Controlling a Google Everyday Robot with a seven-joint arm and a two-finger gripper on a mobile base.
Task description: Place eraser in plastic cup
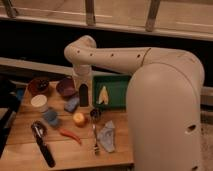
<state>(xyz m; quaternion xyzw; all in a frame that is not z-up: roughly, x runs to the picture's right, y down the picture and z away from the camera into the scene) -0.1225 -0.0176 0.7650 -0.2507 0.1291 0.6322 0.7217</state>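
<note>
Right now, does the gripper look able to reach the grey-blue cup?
Probably yes: the gripper hangs beside the blue block, and the cup stands just beyond that block with nothing above it.

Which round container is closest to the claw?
The purple bowl, beside the claw hanging by the green tray; the brown bowl, cream-white container and plastic cup sit farther off.

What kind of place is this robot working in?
Likely a lab's mock kitchen setup: a wooden table holds a maroon bowl, a green tray and a fork-like utensil. The gripper hangs beside the tray.
</note>
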